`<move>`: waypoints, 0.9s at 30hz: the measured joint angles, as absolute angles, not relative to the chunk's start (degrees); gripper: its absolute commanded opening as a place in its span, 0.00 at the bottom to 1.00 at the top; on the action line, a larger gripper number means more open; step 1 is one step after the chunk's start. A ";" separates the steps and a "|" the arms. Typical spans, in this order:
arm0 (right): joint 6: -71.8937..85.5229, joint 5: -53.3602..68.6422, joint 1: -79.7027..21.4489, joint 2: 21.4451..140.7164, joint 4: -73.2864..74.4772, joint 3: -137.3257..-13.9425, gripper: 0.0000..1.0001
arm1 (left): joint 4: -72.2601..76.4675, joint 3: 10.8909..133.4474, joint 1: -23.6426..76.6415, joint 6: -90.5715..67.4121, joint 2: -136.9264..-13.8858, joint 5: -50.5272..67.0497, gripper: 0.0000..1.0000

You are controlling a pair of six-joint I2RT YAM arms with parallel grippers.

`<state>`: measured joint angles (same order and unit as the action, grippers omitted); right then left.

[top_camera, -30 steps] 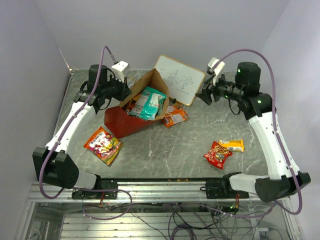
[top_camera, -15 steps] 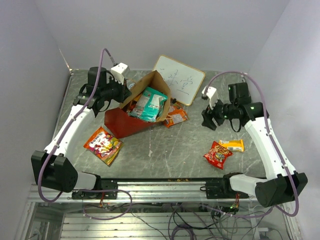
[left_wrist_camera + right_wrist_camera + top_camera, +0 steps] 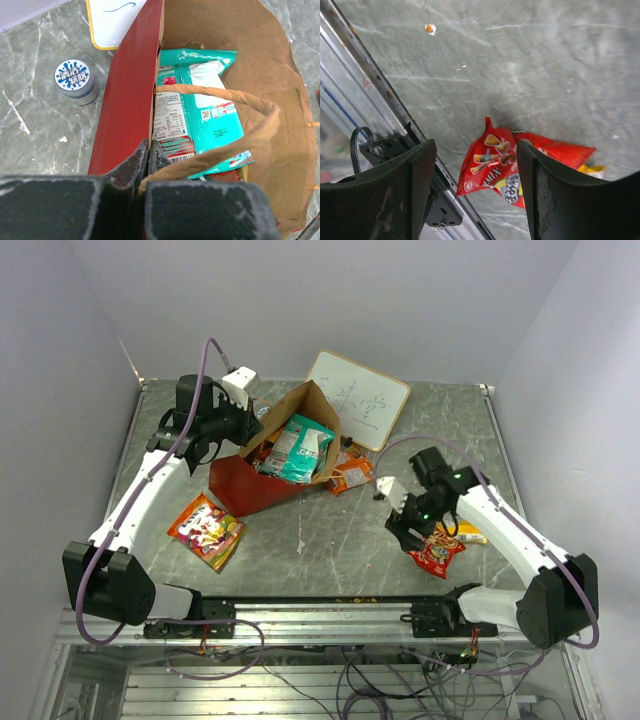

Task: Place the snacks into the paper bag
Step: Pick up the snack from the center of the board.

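Partly done. Already inside the paper bag [image 3: 262, 480] [image 3: 127, 110]: a teal packet [image 3: 303, 445] [image 3: 210, 110] and at least one more under it. Left out on the table [image 3: 330, 530]: an orange packet [image 3: 350, 475] just beside the bag, a colourful packet [image 3: 206, 530] at the near left, a red packet [image 3: 435, 552] [image 3: 505, 165] and a yellow bar [image 3: 467, 532] tucked against it at the right. Bag standing upright, mouth facing upward. Pressed together on the bag's rim by a handle [image 3: 240, 97]: the left gripper [image 3: 232, 425] [image 3: 147, 160]. Spread and empty, hovering just over the red packet: the right gripper [image 3: 405, 530] [image 3: 475, 147].
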<state>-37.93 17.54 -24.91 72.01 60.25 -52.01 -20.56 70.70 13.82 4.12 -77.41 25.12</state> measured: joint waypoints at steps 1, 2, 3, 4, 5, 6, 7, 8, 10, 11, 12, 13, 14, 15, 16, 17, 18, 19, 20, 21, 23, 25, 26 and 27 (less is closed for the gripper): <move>-37.67 16.58 -26.48 73.19 59.92 -51.11 0.65 | -20.56 70.70 13.82 4.16 -77.41 25.12 0.07; -37.43 15.59 -27.70 74.28 59.57 -50.43 0.65 | -20.56 70.70 13.82 4.25 -77.41 25.10 0.07; -37.10 14.68 -28.75 75.11 58.96 -49.84 0.65 | -20.56 70.70 13.82 4.32 -77.41 25.10 0.07; -36.88 13.72 -29.67 75.70 58.15 -49.19 0.65 | -20.53 70.70 13.82 4.34 -77.41 25.10 0.07; -36.73 12.67 -30.44 75.94 57.47 -48.53 0.64 | -20.43 70.63 13.82 4.38 -77.41 25.10 0.07; -36.60 11.75 -31.05 76.05 56.75 -47.88 0.63 | -20.27 70.52 13.82 4.47 -77.41 25.08 0.07; -36.45 10.87 -31.55 76.12 56.07 -47.31 0.63 | -20.16 70.37 13.82 4.54 -77.41 25.08 0.07; -36.27 10.00 -31.92 76.31 55.61 -46.98 0.62 | -19.97 70.28 13.82 4.54 -77.41 25.10 0.07; -35.92 8.23 -32.51 76.97 54.37 -46.54 0.60 | -19.64 70.04 13.82 4.58 -77.38 25.08 0.07; -35.77 7.16 -32.77 77.38 53.60 -46.26 0.59 | -19.55 70.02 13.82 4.60 -77.38 25.08 0.07; -35.57 6.04 -33.15 77.80 52.84 -45.93 0.58 | -19.53 70.00 13.82 4.64 -77.38 25.08 0.07; -35.44 5.34 -33.50 78.19 52.29 -45.69 0.57 | -19.53 70.00 13.82 4.71 -77.38 25.08 0.07; -35.31 4.47 -33.95 78.70 51.79 -45.43 0.55 | -19.51 70.00 13.82 4.75 -77.38 25.08 0.07; -35.14 3.75 -34.37 79.22 51.31 -45.19 0.53 | -19.51 70.00 13.82 4.78 -77.38 25.08 0.07; -34.98 3.14 -34.72 79.64 50.94 -45.01 0.51 | -19.53 70.00 13.82 4.80 -77.38 25.08 0.07; -34.83 2.46 -35.14 80.20 50.39 -44.75 0.49 | -19.51 70.00 13.82 4.89 -77.38 25.08 0.07; -34.72 2.04 -35.40 80.60 50.22 -44.64 0.45 | -19.53 70.00 13.82 4.95 -77.38 25.10 0.07; -34.65 1.67 -35.59 80.99 49.98 -44.53 0.42 | -19.53 70.00 13.82 4.99 -77.38 25.10 0.07; -34.59 1.41 -35.75 81.25 49.87 -44.49 0.39 | -19.53 70.00 13.82 5.06 -77.38 25.10 0.07; -34.54 1.23 -35.86 81.49 49.71 -44.47 0.35 | -19.53 70.00 13.82 5.13 -77.38 25.10 0.07; -34.50 0.78 -36.03 81.58 49.50 -44.47 0.26 | -19.53 70.00 13.82 5.19 -77.38 25.10 0.07; -34.39 0.60 -36.14 81.58 49.47 -44.47 0.17 | -19.53 70.00 13.82 5.26 -77.38 25.10 0.07; -34.46 0.54 -36.14 81.60 49.45 -44.47 0.12 | -19.51 70.00 13.82 5.32 -77.38 25.10 0.07; -34.41 0.47 -36.14 81.60 49.45 -44.47 0.07 | -19.53 70.00 13.82 5.39 -77.38 25.10 0.07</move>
<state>-34.41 0.47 -36.14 81.60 49.45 -44.47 -19.53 70.00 13.82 5.39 -77.38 25.10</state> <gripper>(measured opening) 0.195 0.077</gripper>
